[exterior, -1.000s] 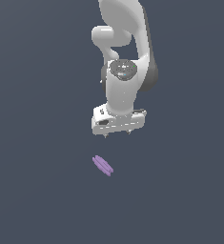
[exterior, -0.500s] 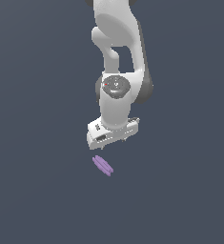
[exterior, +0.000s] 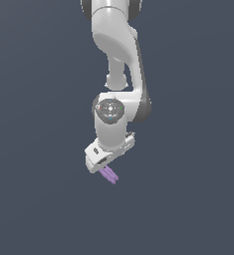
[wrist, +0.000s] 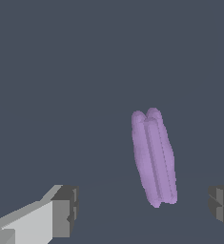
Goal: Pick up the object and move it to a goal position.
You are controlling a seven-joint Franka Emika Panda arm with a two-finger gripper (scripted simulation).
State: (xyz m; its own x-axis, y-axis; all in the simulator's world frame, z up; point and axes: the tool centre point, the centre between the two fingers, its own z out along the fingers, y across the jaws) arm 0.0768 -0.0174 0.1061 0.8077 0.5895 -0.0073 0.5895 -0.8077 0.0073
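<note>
The object (exterior: 109, 175) is a small light-purple elongated piece with lengthwise ridges, lying on the flat dark grey surface. In the exterior view the white gripper (exterior: 104, 160) hangs just over it and hides part of it; only one end sticks out below the hand. In the wrist view the object (wrist: 154, 157) lies between the two dark fingertips (wrist: 66, 209), nearer the right one (wrist: 222, 206). The jaws stand wide apart and touch nothing. The gripper (wrist: 144, 207) is open and empty.
The white arm (exterior: 116, 55) rises above the gripper to the top of the exterior view. Plain dark grey ground (exterior: 39, 199) lies all around, with no other objects in sight.
The arm has lowered and moved toward the exterior view's left, bringing the gripper from well above the object to right over it. The object has not moved.
</note>
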